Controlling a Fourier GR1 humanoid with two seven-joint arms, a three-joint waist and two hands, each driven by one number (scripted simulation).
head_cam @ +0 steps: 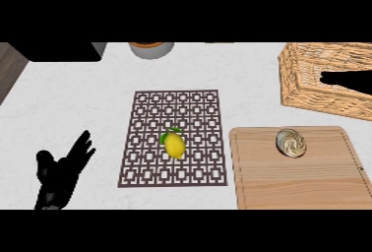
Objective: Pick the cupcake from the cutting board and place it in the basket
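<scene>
So left hand [62, 170] rests open on the table [73, 98], cupcake [291, 142] on the cutting board [298, 177] far to its right, basket [320, 93] beyond.

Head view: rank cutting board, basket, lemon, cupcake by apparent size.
1. Cutting board, basket: both cropped by the frame, too close to rank.
2. Cupcake, lemon: look alike, no ranking.
</scene>
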